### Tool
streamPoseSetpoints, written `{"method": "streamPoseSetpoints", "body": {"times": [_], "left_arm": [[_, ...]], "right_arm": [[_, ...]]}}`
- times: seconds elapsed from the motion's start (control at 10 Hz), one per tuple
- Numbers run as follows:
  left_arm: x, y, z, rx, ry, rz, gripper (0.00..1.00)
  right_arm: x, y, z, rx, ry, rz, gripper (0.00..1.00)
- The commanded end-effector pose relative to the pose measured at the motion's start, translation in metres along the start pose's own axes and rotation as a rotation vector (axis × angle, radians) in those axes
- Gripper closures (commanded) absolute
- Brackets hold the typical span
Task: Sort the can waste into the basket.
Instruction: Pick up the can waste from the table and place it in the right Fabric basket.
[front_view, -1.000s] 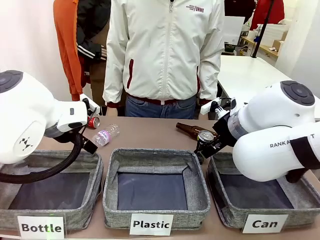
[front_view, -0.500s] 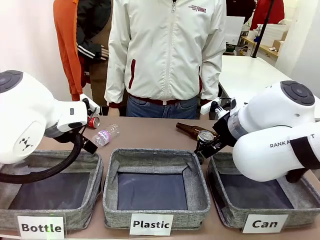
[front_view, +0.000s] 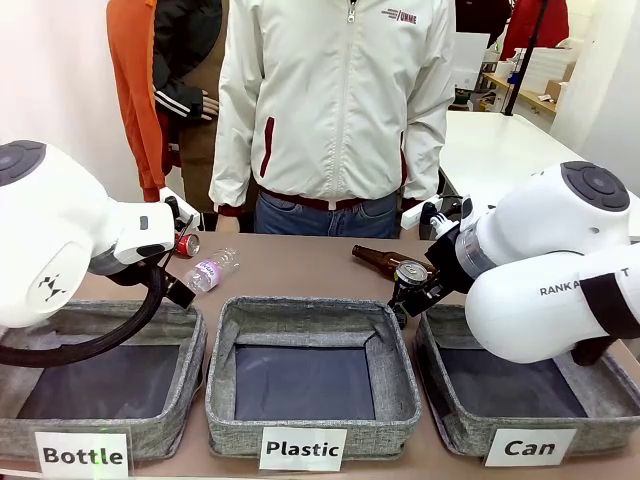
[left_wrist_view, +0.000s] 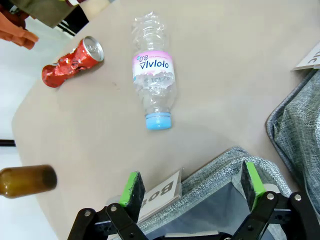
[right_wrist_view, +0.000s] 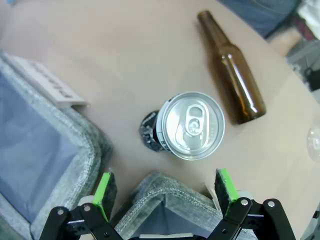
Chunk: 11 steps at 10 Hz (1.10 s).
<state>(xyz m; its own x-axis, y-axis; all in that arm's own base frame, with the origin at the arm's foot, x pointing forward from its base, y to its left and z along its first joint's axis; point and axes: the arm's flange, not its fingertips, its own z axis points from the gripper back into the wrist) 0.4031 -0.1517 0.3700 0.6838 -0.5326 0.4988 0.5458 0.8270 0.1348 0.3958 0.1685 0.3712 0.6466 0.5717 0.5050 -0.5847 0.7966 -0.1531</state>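
Claw on right (right_wrist_view: 165, 189) wide open, empty, above upright silver-topped can (right_wrist_view: 192, 125) at far rim of basket (front_view: 458, 434); left claw (left_wrist_view: 190, 182) likewise open, empty.

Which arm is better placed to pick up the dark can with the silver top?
Right. Its open right gripper hangs close to the silver-topped can, beside the Can basket. The left gripper, also open, is over the Bottle bin at the other end.

Crushed can (left_wrist_view: 72, 61): red, silver end.
Upright can (right_wrist_view: 189, 126): silver top; sides look black to you, perhaps.
Basket (front_view: 600, 428): grey, dark lining.
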Motion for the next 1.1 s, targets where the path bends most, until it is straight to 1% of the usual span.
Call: {"method": "streamPoseSetpoints", "body": {"times": [0.0, 0.2, 0.3, 0.4, 0.5, 0.6, 0.7, 0.8, 0.9, 1.0], "left_arm": [[0.000, 0.000, 0.000, 0.000, 0.000, 0.000, 0.00], [0.000, 0.000, 0.000, 0.000, 0.000, 0.000, 0.00], [0.000, 0.000, 0.000, 0.000, 0.000, 0.000, 0.00], [-0.002, 0.000, 0.026, -0.021, -0.011, 0.011, 0.00], [-0.004, 0.000, 0.065, -0.043, -0.018, 0.020, 0.00], [-0.002, -0.002, 0.100, -0.084, 0.014, 0.085, 0.00], [-0.006, -0.003, 0.132, -0.138, 0.095, 0.183, 0.00], [-0.018, -0.003, 0.157, -0.221, 0.086, 0.215, 0.00], [-0.034, 0.010, 0.176, -0.332, 0.065, 0.213, 0.00], [-0.060, 0.036, 0.199, -0.466, 0.037, 0.203, 0.00]], "right_arm": [[0.000, 0.000, 0.000, 0.000, 0.000, -0.001, 0.00], [0.000, 0.000, 0.000, 0.000, 0.000, 0.000, 0.00], [0.001, 0.001, 0.010, -0.025, 0.033, 0.028, 0.00], [0.006, 0.002, 0.027, -0.018, 0.049, 0.044, 0.00], [0.015, 0.000, 0.060, -0.023, 0.056, 0.038, 0.00], [0.023, -0.003, 0.095, -0.010, 0.050, 0.007, 0.00], [0.025, -0.005, 0.129, 0.050, 0.050, -0.062, 0.00], [0.023, -0.009, 0.158, 0.148, 0.078, -0.160, 0.00], [0.016, -0.019, 0.182, 0.272, 0.117, -0.260, 0.00], [0.005, -0.038, 0.208, 0.406, 0.142, -0.409, 0.00]]}}
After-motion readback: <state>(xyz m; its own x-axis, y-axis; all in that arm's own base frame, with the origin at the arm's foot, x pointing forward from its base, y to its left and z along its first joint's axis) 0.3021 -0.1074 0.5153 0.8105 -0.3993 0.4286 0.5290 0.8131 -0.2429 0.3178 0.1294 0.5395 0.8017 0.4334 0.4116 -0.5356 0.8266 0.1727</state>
